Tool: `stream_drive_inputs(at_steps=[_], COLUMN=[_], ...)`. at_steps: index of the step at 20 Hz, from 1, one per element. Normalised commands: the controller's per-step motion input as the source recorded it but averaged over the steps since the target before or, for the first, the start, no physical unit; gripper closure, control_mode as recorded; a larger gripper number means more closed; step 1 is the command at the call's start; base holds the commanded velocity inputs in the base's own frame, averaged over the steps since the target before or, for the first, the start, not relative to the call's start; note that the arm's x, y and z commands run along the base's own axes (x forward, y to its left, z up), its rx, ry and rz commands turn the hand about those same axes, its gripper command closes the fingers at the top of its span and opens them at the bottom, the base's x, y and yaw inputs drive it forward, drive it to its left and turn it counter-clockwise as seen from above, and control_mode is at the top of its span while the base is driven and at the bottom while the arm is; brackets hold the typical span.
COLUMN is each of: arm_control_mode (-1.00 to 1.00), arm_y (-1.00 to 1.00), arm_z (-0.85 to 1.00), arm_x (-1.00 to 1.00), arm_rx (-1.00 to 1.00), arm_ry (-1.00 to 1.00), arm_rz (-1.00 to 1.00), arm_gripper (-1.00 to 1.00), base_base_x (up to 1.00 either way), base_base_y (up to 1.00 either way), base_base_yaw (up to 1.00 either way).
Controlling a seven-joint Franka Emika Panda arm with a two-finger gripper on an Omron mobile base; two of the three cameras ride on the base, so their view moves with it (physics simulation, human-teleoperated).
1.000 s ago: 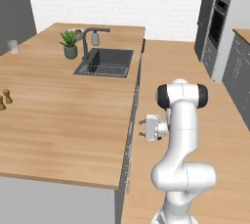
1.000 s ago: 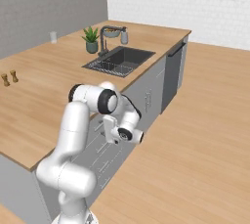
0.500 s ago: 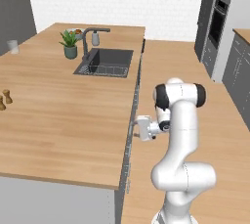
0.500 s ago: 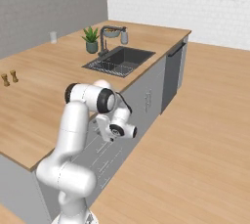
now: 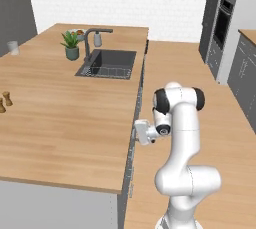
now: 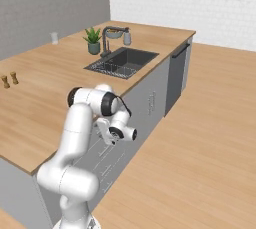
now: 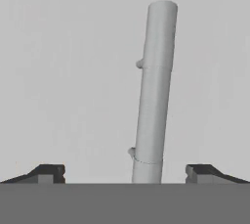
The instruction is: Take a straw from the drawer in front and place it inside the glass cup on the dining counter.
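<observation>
No writing or labels can be read anywhere. The gripper (image 7: 125, 174) faces the drawer (image 7: 73, 71) front, its fingers (image 7: 46, 173) spread wide around the grey bar handle (image 7: 154, 96), grasping nothing. The glass cup (image 5: 13, 47) stands far off on the bench (image 5: 60, 118); the drawer's inside is hidden.

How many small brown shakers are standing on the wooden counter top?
2. One shaker and its twin stand side by side near the dining counter's left edge, far from the sink. None seem hidden.
</observation>
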Motion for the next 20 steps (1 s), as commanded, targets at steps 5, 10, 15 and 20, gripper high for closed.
stream_drive_inputs(at_steps=[5,10,15,20], arm_control_mode=[-1.0,-1.0,-1.0,-1.0], arm_y=[0.0,0.04,0.11,-0.01], arm_z=[-0.39,-0.29,0.0,0.11], arm_x=[0.41,0.38,-0.04,-0.39], arm_rx=[0.0,0.0,0.0,0.0], arm_ry=[0.0,0.0,0.0,0.0], arm_rz=[-0.01,0.0,0.0,0.0], arm_gripper=[-1.0,-1.0,1.0,1.0], base_base_x=[0.0,0.0,0.0,0.0], base_base_y=[0.0,0.0,0.0,0.0], base_base_yaw=[0.0,0.0,0.0,0.0])
